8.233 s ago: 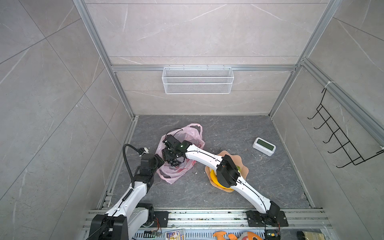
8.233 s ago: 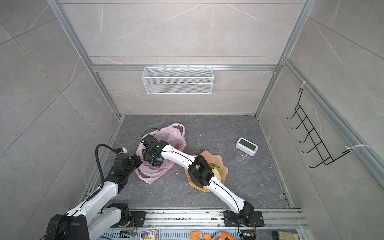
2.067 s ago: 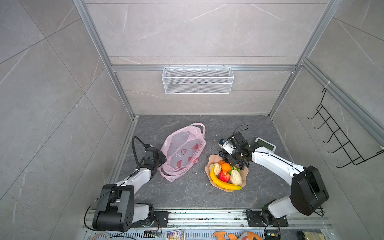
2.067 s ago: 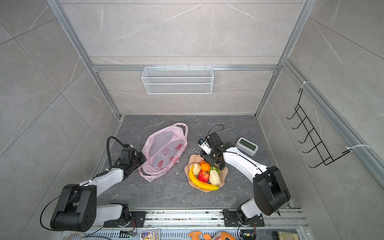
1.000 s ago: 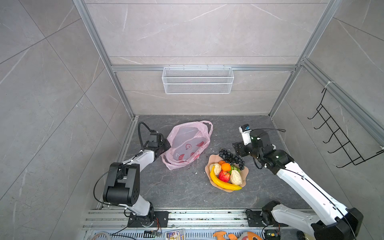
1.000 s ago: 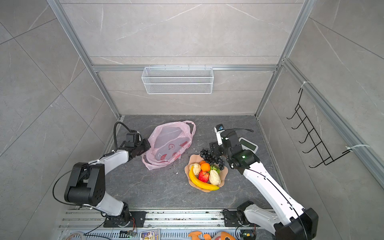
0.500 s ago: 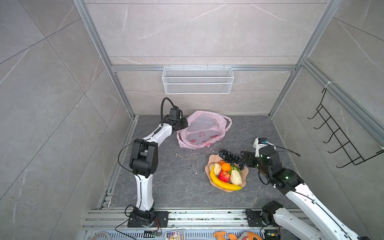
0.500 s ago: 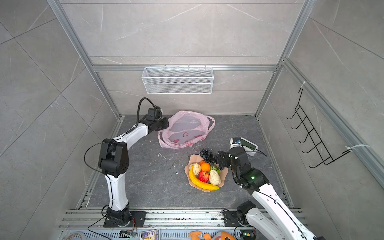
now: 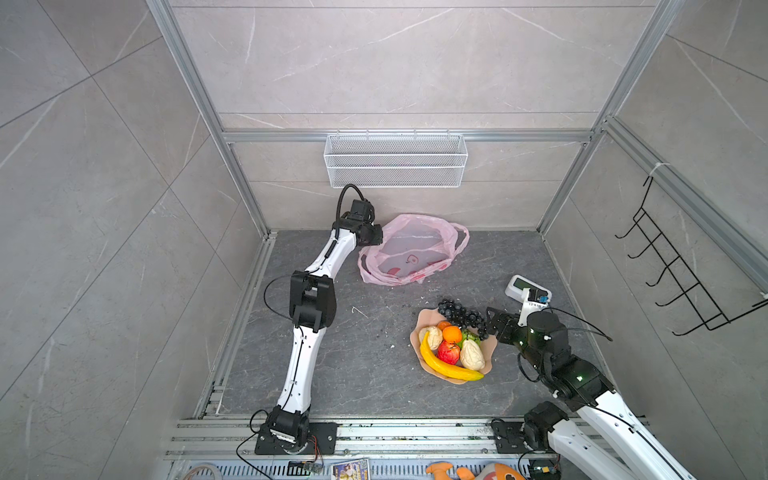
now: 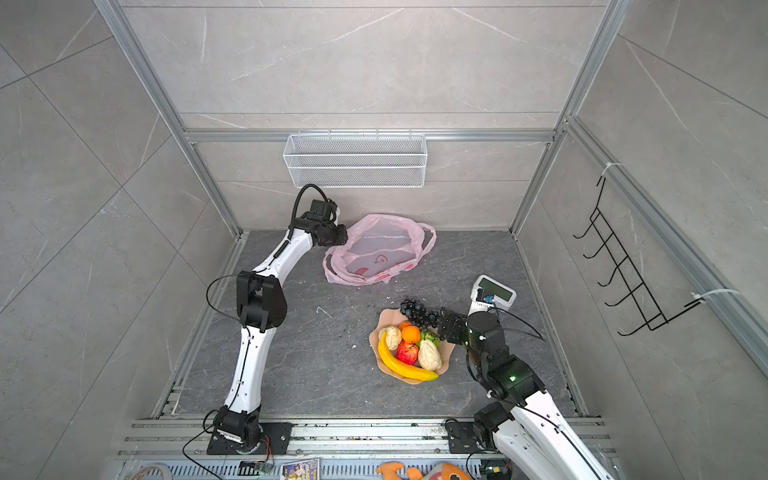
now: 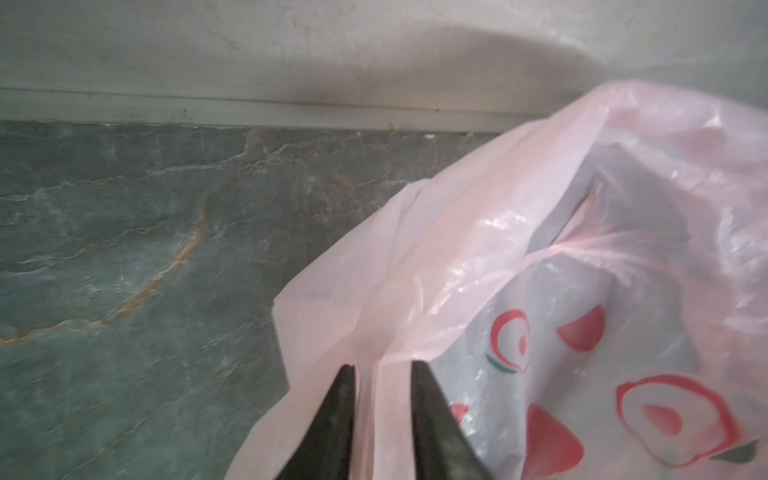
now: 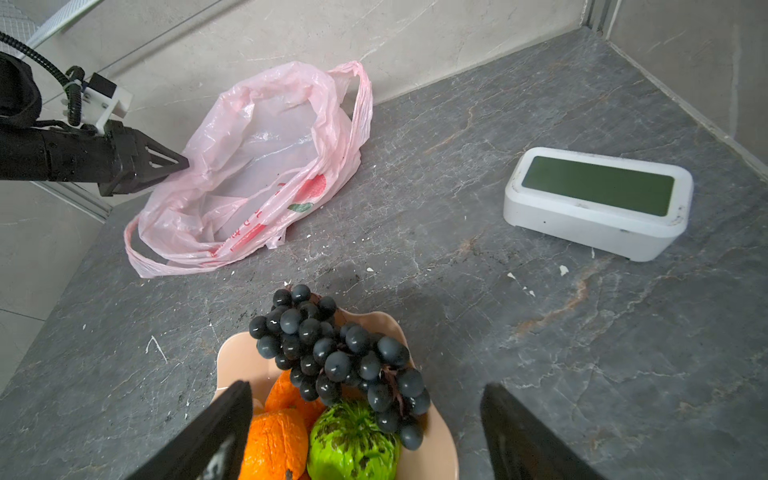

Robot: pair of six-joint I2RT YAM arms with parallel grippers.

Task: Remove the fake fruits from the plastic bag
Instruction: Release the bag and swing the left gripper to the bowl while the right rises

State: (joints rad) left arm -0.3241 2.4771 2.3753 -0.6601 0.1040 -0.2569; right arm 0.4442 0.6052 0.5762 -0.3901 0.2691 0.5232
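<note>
The pink plastic bag point(image 9: 415, 253) point(image 10: 380, 249) stands wide open against the back wall. My left gripper point(image 9: 376, 241) point(image 11: 382, 365) sits at its left edge, jaws open, with a loose fold of the bag point(image 11: 540, 291) between the fingers. The fake fruits rest on a peach dish point(image 9: 424, 320): banana point(image 9: 446, 365), apple point(image 9: 449, 351), tangerine point(image 9: 452, 333), a green piece point(image 12: 349, 440), two cream pieces point(image 9: 471, 355) and grapes point(image 12: 332, 349) draped over the rim. My right gripper point(image 9: 490, 322) point(image 12: 365, 386) hovers by the dish's right side, open and holding nothing.
A white clock-like box point(image 9: 525, 289) point(image 12: 598, 201) stands right of the dish, behind my right arm. A wire basket point(image 9: 395, 160) hangs on the back wall and a black hook rack point(image 9: 681, 274) on the right wall. An orange plush point(image 9: 478, 471) lies below the front rail.
My left arm has swung the bag from the left side to the back wall, and its jaws have parted. My right arm has drawn back toward the front right, away from the grapes.
</note>
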